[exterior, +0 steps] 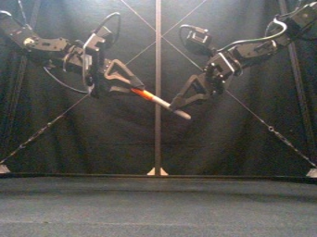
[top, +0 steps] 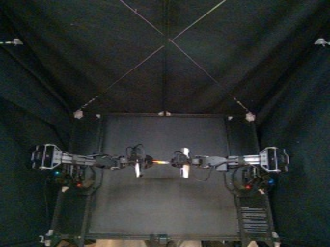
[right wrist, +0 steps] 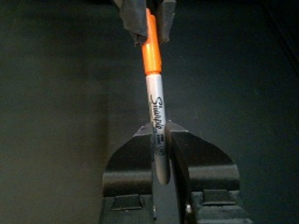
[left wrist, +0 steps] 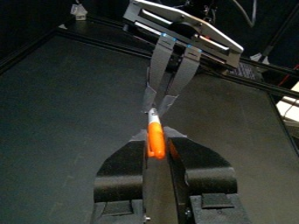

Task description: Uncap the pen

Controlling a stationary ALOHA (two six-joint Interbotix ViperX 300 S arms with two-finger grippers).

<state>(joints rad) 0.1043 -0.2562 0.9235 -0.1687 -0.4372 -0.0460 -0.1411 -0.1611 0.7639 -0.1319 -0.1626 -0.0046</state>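
I hold the orange-capped, pale-barrelled plastic marker pen (exterior: 156,101) aloft between both grippers. The left gripper (exterior: 117,89) pinches its cap end and the right gripper (exterior: 190,107) its barrel. The cap looks seated, so next I pull straight apart.

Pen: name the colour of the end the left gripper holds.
Pen end is orange; right wrist view best.

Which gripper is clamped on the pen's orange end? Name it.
The left gripper, shut on the orange end of the pen; the right gripper is shut on the opposite, grey printed end.
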